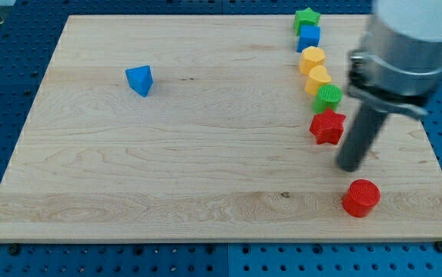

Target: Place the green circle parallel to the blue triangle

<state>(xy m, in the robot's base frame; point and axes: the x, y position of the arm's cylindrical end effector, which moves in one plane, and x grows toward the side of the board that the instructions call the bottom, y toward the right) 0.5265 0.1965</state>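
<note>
— Eight blocks were on the wooden board point(205, 154), weren't they? Where was the green circle point(329, 96)?

— Six of them ran in a crooked column near the view's right edge. From the top: a green star point(306, 17), a blue cube point(309, 36), two yellow blocks point(312, 58) point(319, 78) whose shape I couldn't settle, then the green circle, touching the lower yellow one and sitting just above a red star point(328, 126). A red circle point(360, 198) stood apart near the view's bottom right.

— And the blue triangle point(139, 79)?

— Alone, well apart, toward the view's upper left.

— Where was your rod?

— My tip point(349, 166) rested on the board just right of and below the red star, between it and the red circle, touching neither as far as I could tell. It carried no jaws, so it held nothing; it could only shove.

— How would the circle have handled?

— I judged it light, rigid plastic, likely to slide easily on smooth wood. Being round, it would tend to roll off a push that wasn't through its centre. I'd have contacted its right-hand side squarely, driving it leftward out of the column, wary of dragging its neighbours along.
</note>
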